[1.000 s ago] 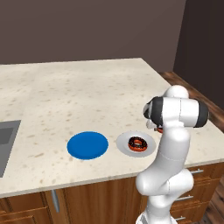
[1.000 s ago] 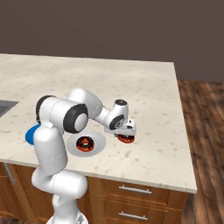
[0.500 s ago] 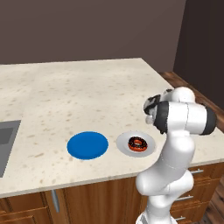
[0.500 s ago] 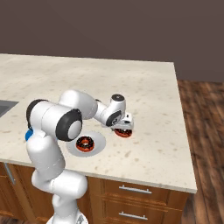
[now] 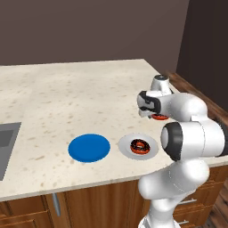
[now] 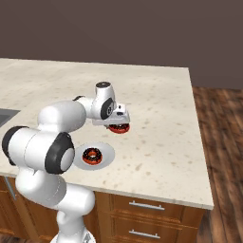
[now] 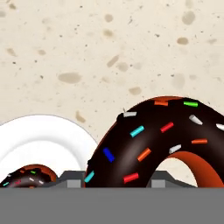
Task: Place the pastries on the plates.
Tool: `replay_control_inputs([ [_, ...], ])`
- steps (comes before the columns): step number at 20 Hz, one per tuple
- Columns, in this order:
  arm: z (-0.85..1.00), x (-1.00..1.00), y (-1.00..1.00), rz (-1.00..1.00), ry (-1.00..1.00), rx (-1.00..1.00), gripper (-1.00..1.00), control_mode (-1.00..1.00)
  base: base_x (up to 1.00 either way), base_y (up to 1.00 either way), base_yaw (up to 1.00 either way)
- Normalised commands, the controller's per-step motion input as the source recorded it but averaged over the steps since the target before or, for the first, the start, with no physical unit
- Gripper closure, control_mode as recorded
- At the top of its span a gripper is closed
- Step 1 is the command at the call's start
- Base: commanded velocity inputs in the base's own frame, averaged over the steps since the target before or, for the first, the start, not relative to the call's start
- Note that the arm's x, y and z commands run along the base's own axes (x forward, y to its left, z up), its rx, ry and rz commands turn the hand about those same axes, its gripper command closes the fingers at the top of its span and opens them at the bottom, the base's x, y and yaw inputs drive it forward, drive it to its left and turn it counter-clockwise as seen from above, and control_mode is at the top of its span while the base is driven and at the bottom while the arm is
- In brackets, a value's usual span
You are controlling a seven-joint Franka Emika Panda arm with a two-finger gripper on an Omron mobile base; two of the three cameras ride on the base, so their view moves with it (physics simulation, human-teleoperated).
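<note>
A speckled cream table [image 5: 67, 102] fills most of both base views, with a sink corner at the left edge of the left base view. In the left base view the blue plate [image 5: 89, 148] lies bare in the lower middle of the frame, and just to its right, close but apart, sits the white plate [image 5: 127, 147] with one chocolate-iced doughnut [image 5: 140, 145] resting on it. Right of centre in that view the pincer [image 5: 156, 116] hangs under the white arm's wrist, closed narrow on the second doughnut [image 5: 160, 117], whose orange-red edge peeks out beneath the hand, above and to the right of the white plate. In the right base view the same held doughnut [image 6: 118, 128] shows at frame centre under the pincer [image 6: 117, 125], above the table and up-right of the white plate [image 6: 107, 153] and its doughnut [image 6: 92, 156]. In the hand view the gripped doughnut [image 7: 148, 144], dotted with coloured sprinkles, looms in the lower right, while the white plate [image 7: 43, 144] and the edge of the other doughnut [image 7: 26, 175] sit in the lower left corner.
</note>
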Motion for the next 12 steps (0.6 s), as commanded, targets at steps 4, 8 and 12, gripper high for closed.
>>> replay_control_inputs([
  [4, 0.57, -0.27, 0.23, 0.00, 0.07, -0.04, 1.00, -1.00, 0.00, 0.00, 0.00],
  [8, 0.56, -0.25, 0.02, 0.00, 0.00, 0.00, 1.00, -1.00, 0.00, 0.00, 0.00],
  [12, 0.55, -0.28, 0.00, 0.00, 0.00, 0.00, 1.00, -1.00, 0.00, 0.00, 0.00],
])
